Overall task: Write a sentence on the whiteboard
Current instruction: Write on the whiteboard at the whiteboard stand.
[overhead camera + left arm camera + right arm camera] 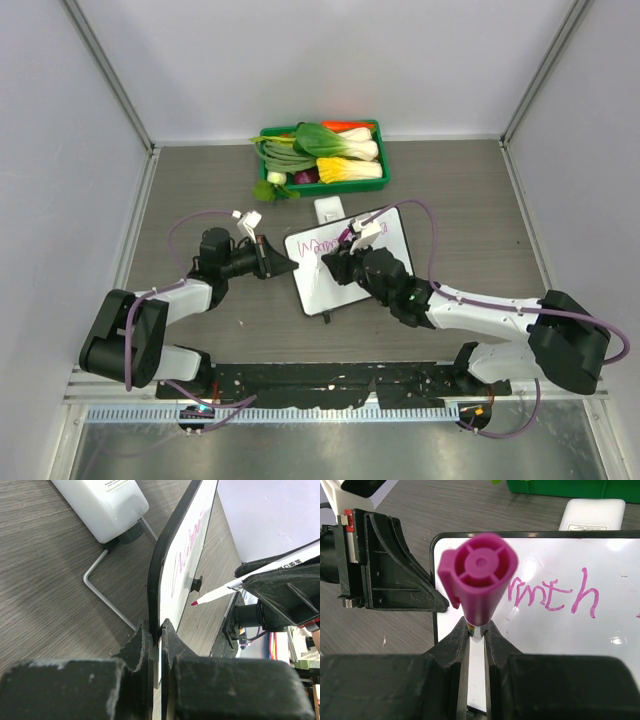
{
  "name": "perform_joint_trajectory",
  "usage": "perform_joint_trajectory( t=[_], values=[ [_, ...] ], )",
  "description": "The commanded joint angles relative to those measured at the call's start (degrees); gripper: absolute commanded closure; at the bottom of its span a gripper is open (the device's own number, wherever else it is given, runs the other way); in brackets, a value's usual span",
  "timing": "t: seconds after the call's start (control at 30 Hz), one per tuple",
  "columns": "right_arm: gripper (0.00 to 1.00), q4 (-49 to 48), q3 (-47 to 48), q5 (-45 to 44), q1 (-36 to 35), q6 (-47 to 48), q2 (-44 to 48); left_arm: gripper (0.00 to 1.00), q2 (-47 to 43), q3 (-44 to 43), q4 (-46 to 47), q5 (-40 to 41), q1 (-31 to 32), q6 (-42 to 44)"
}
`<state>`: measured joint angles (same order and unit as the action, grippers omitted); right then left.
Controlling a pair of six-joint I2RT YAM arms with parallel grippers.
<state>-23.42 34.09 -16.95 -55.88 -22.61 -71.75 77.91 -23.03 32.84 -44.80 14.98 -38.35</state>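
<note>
the whiteboard (325,282) sits near the middle of the counter, its left rim pinched tight between the fingers of the left gripper (156,629). the right gripper (476,630) is clamped around a magenta marker (479,575), tip close to the surface. the sentence (555,596) looks only begun. the whiteboard seems light, stiff and slick, so gripping its bare rim, clear of ink, seems best.
</note>
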Motion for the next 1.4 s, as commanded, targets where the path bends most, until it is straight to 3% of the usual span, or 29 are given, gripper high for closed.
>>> perform_joint_trajectory(
  t=[0.0, 0.43, 0.87, 1.37],
  values=[
    [0.99, -5.85, 2.21, -2.21, -0.72, 0.37, -0.76, 1.0, 1.46, -0.26, -2.34, 5.95, -0.66, 4.95],
    [0.99, -5.93, 3.62, -3.79, -0.81, 0.73, -5.42, 1.0, 2.42, -0.44, -1.73, 4.72, -0.74, 4.69],
    [0.99, -3.47, 2.83, 0.42, -0.9, -0.06, -5.69, 1.0, 2.86, -0.62, -1.55, 4.37, -0.66, 4.51],
    [0.99, -1.63, 1.86, -4.4, -1.34, 0.02, -4.63, 1.0, 3.21, -0.62, -1.46, 4.28, -0.74, 4.51]
  ],
)
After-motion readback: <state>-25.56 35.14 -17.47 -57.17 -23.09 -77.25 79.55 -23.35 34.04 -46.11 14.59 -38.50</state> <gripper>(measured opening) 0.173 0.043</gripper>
